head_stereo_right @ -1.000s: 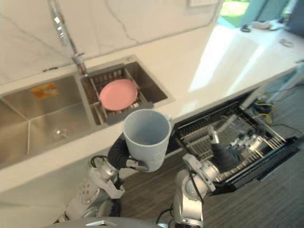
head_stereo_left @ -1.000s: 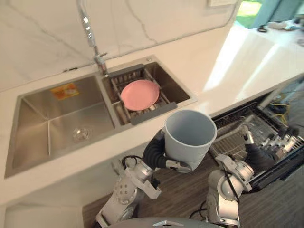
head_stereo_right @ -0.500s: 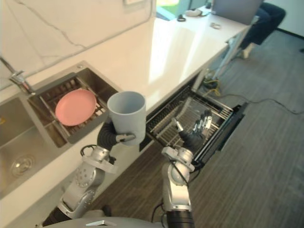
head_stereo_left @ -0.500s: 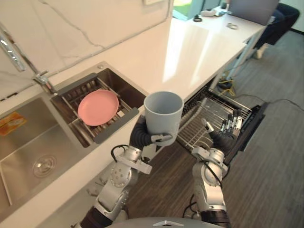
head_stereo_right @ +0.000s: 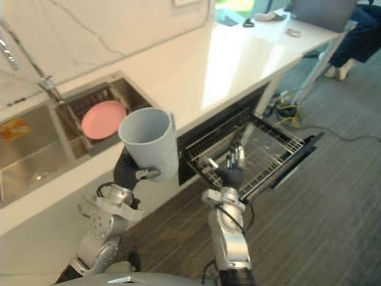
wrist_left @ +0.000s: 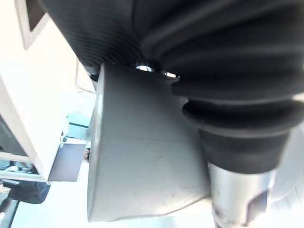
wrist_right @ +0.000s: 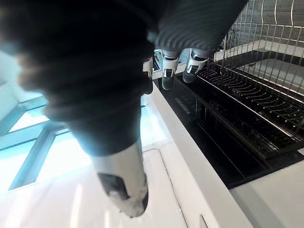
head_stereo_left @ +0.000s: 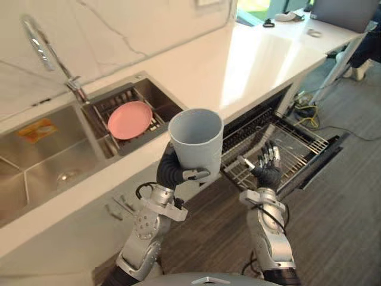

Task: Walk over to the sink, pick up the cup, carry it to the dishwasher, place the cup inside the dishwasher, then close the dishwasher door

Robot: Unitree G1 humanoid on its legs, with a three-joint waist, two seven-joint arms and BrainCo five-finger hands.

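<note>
Risked knocking the tall pale-grey plastic cup (head_stereo_left: 195, 140) against the edge of the white stone counter (head_stereo_left: 238, 65) or the pulled-out wire dishwasher rack (head_stereo_left: 294, 140) on the way down. Gripped only round the lower wall, so likely to tip or slip at any bump. Showed the right hand (head_stereo_left: 266, 167) above the rack, fingers straight and spread, empty, and possibly in the way. Held the cup upright, mouth up, in the left hand (head_stereo_left: 177, 173), fingers and thumb clamped round its base, in the air before the counter, short of the rack.
</note>
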